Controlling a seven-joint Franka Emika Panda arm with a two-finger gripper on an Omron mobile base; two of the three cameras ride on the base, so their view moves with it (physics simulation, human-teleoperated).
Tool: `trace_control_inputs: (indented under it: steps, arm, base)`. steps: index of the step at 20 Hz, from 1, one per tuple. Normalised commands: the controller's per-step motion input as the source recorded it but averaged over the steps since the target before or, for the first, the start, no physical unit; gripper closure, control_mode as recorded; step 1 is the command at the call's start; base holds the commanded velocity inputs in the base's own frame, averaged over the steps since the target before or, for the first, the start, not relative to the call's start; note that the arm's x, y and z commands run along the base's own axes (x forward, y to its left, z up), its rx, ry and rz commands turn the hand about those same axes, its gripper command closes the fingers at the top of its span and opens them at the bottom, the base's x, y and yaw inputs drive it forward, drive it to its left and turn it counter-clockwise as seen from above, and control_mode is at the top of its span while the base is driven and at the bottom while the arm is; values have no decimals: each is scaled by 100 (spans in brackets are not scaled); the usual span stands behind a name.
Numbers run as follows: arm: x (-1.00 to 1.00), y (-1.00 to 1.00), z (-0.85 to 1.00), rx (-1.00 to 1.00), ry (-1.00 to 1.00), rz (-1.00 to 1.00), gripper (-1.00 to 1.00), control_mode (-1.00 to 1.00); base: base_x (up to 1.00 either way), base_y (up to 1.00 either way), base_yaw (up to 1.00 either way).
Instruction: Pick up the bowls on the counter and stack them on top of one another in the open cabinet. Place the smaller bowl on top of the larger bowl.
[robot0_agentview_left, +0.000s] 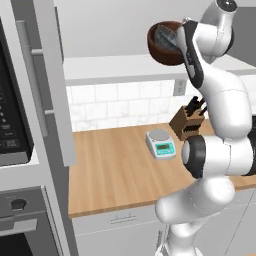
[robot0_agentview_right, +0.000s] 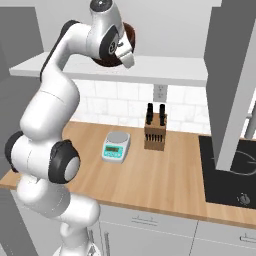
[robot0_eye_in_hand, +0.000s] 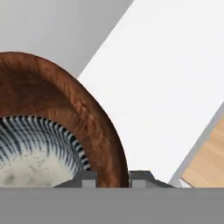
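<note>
Arm raised high, gripper (robot0_eye_in_hand: 107, 178) at the level of the open cabinet (robot0_agentview_left: 115, 67). The large brown bowl (robot0_agentview_left: 164, 44) is up at the cabinet shelf, tilted so its mouth faces the left base camera; from the right base side it sits mostly hidden behind the wrist, only a dark brown rim visible. Whether its base touches the white shelf floor cannot be judged. The small bowl (robot0_eye_in_hand: 35, 153) sits nested inside the brown one: hand view shows its striped wall and speckled pale bottom directly within the wooden wall. Gripper fingers (robot0_eye_in_hand: 87, 178) stand either side of the brown bowl's rim, one inside and one outside, so the gripper is clamped on that rim. White shelf floor runs behind the bowl in the hand view, with a strip of wooden tabletop (robot0_agentview_left: 115, 175) beyond its edge. Down on the tabletop: a kitchen scale (robot0_agentview_left: 161, 143) with a teal display, and just to its right a brown knife block (robot0_agentview_left: 187, 121) against the tiled wall. A black cooktop (robot0_agentview_right: 230, 172) lies at the far right end.
</note>
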Motion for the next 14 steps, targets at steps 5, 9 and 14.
trace_control_inputs:
  steps: [5, 9, 14]
  arm:
    - [56, 1, -21, -3, -13, -13, -100, -100]
    - [-18, -2, -38, -1, -21, 0, -100, -100]
    - [-95, -22, -51, 2, -46, 0, -100, -100]
  base:
    - [0, 0, 0]
    - [0, 0, 0]
    - [0, 0, 0]
